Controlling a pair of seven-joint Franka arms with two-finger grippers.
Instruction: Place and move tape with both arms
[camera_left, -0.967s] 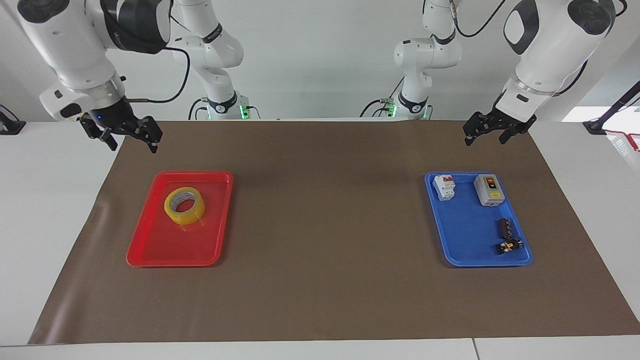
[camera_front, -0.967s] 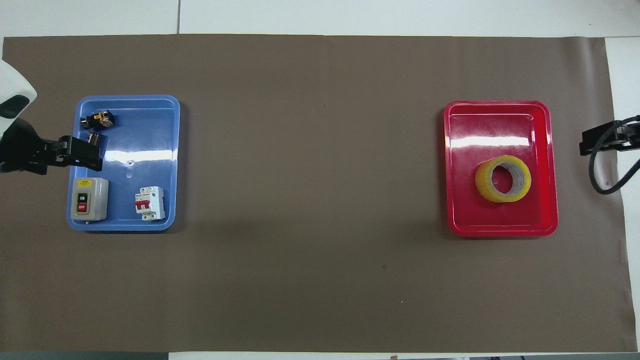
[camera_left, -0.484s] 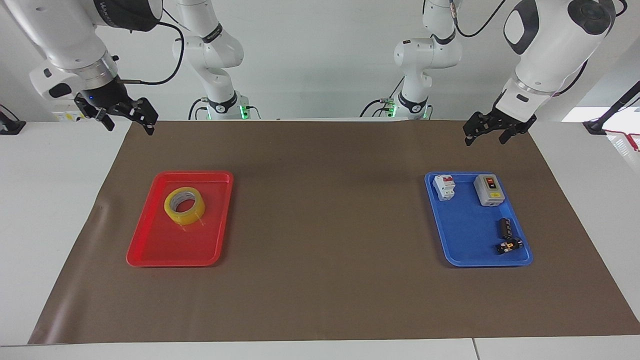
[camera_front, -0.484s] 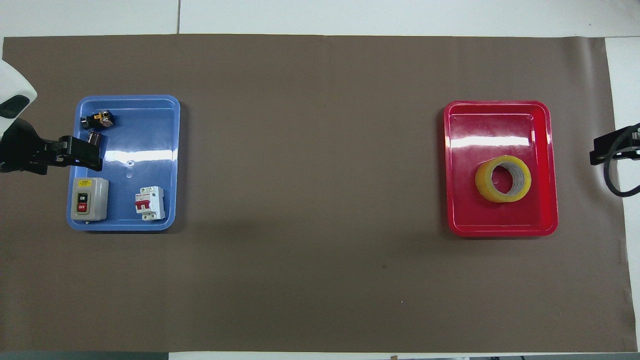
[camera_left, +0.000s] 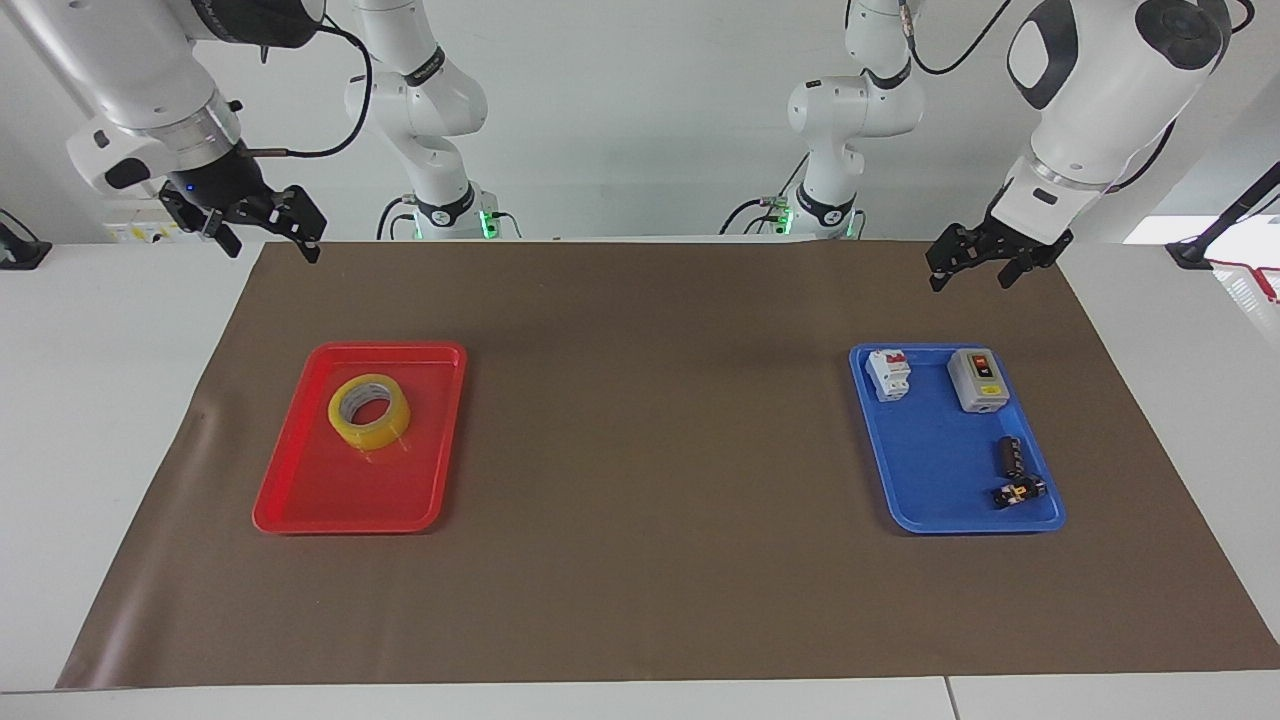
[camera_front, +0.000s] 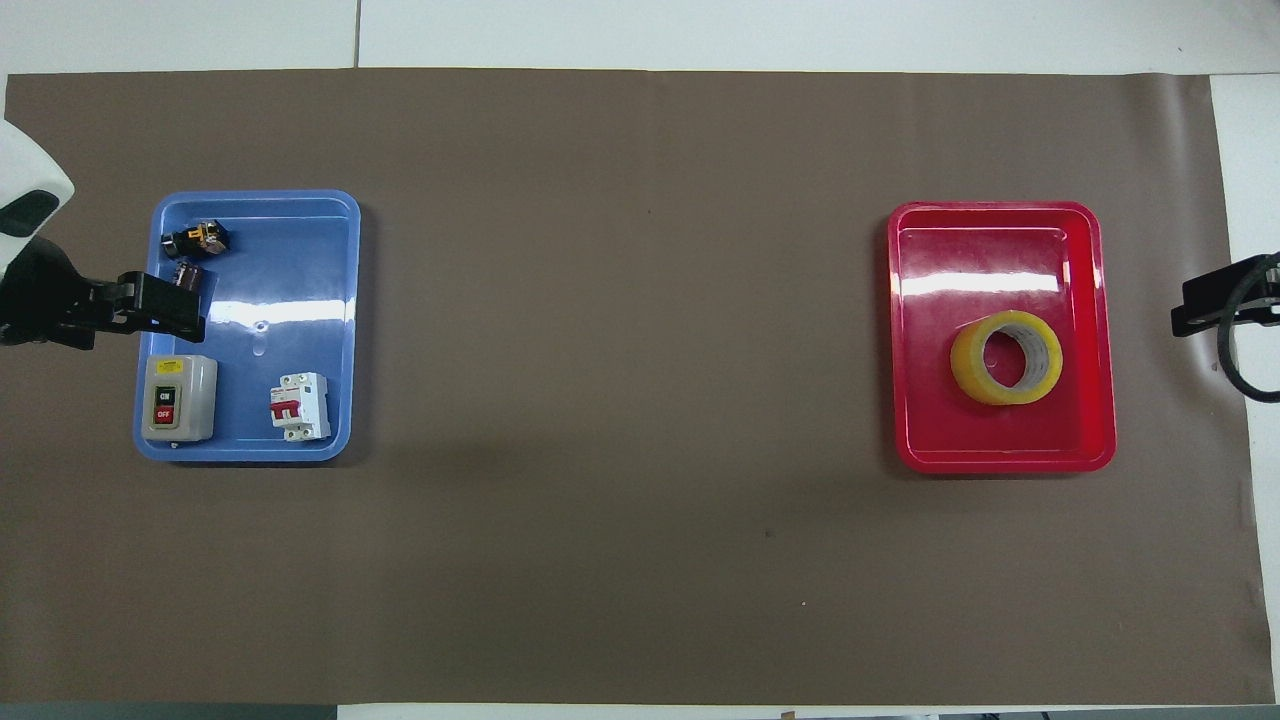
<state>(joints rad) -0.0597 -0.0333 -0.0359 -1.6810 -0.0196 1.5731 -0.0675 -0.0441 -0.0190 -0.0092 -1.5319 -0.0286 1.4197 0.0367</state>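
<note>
The tape (camera_left: 369, 412) (camera_front: 1006, 357), a yellowish roll with a pale core, lies flat in the red tray (camera_left: 300, 520) (camera_front: 1000, 462), in the half nearer to the robots. My right gripper (camera_left: 272, 248) (camera_front: 1205, 305) hangs open and empty, high over the brown mat's edge at the right arm's end, well apart from the tape. My left gripper (camera_left: 968, 283) (camera_front: 160, 310) is also open and empty. It waits in the air over the blue tray (camera_left: 920, 520) (camera_front: 340, 330) at the left arm's end.
The blue tray holds a grey on/off switch box (camera_left: 977, 380) (camera_front: 176, 398), a white breaker with red levers (camera_left: 888, 374) (camera_front: 298, 405) and two small dark parts (camera_left: 1012, 470) (camera_front: 192, 250). Two smaller white arms (camera_left: 440, 120) stand at the robots' end. The brown mat (camera_left: 650, 450) covers the table.
The right gripper has risen and drawn back from the red tray toward its own base, then shifted slightly toward the table's middle. The left arm and the tape have not moved.
</note>
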